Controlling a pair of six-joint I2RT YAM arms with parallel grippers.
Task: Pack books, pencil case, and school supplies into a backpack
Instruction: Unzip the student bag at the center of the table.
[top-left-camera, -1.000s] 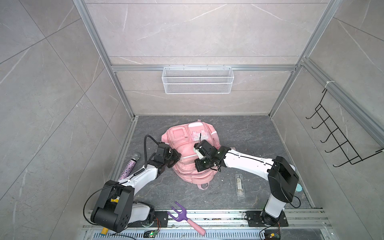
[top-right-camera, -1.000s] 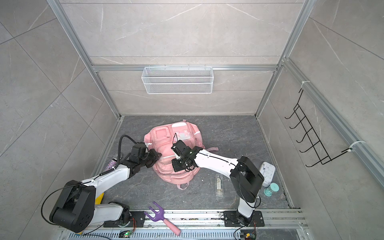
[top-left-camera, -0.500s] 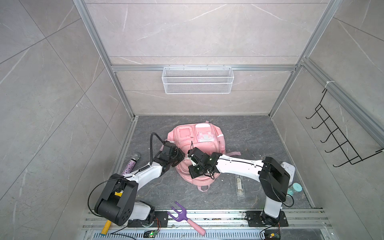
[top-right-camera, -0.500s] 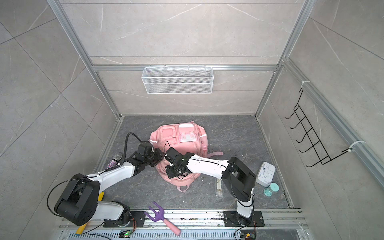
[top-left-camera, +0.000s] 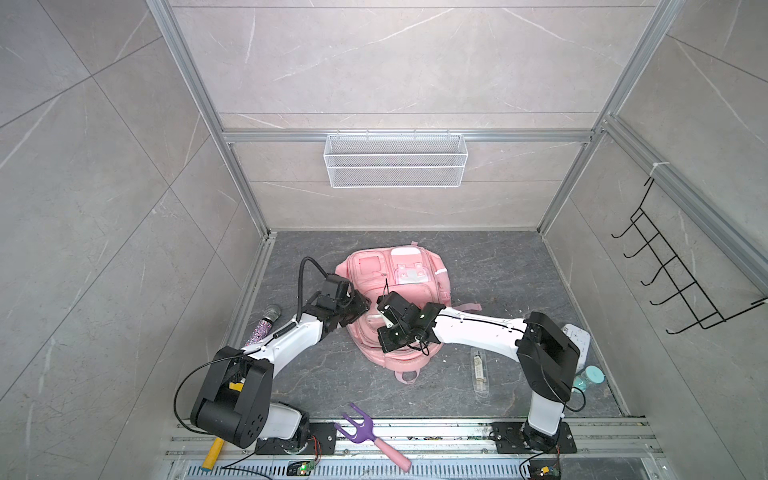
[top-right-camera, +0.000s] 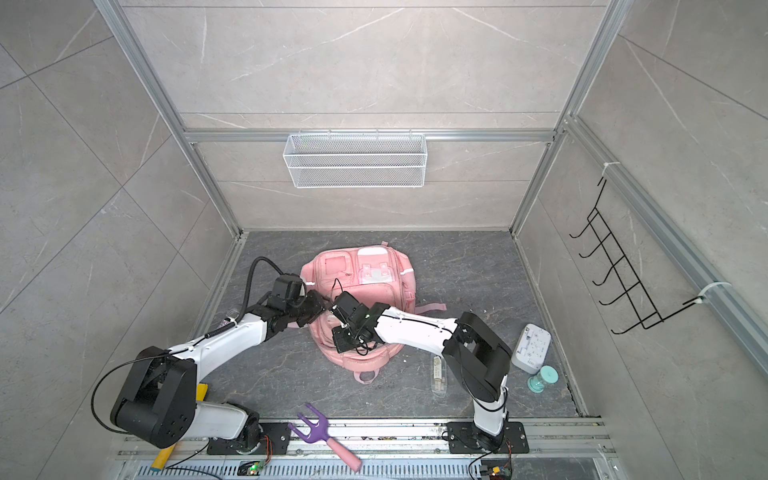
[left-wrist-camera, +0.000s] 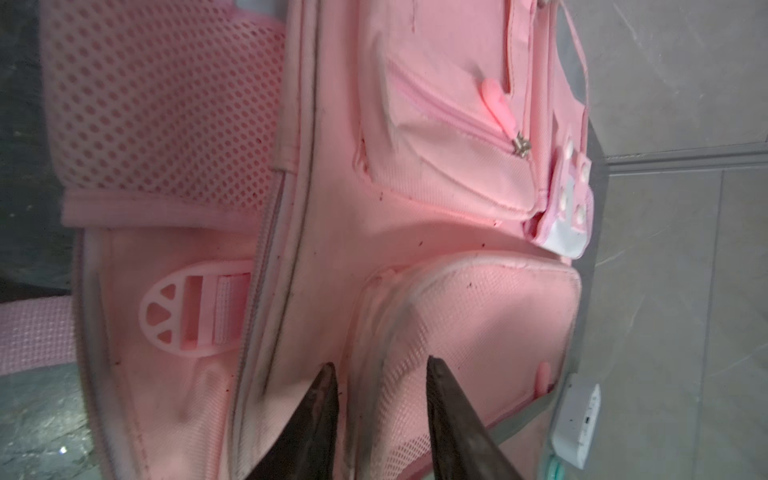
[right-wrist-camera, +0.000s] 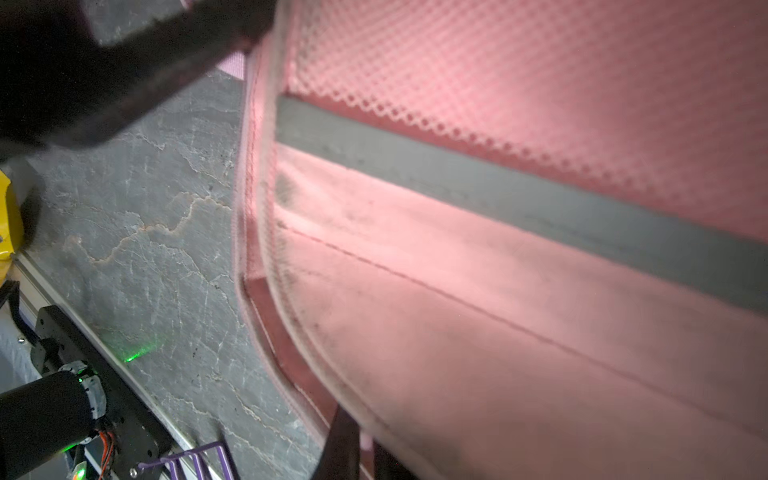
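Grey tiles (top-left-camera: 104, 208) walled the cell, and a darker, veined stone floor (top-left-camera: 498, 270) carried everything else. A white wire basket (top-left-camera: 395, 160) hung on the back wall, and a black hook rack (top-left-camera: 673, 282) hung on the side wall by the right arm.

The backpack (top-left-camera: 419, 293) lay front-up near the middle of the floor. Its pockets pointed toward the back wall and its top loop (top-left-camera: 405, 376) toward the arm bases.

The left gripper (left-wrist-camera: 380, 399) sat at the side of the bag nearer its own arm. It was released: its dark fingers (left-wrist-camera: 324, 415) stood apart, and the grey-piped rim of a mesh pocket (left-wrist-camera: 478, 324) ran up between them. The right gripper (right-wrist-camera: 363, 449) was clenched low against the bag. In the right wrist view a thin strip of the bag's pink edge was caught between its fingers.

A white device (top-left-camera: 577, 336) stood near the right arm's elbow. A purple fork (top-left-camera: 365, 432) with a pink handle lay across the front rail. A glittery microphone (top-left-camera: 264, 324) lay beside the left arm.

The school supplies packet (top-left-camera: 480, 370) lay flat on the floor between the bag and the right arm's base, apart from both. A small teal jar (top-left-camera: 590, 376) stood just beside the white device.
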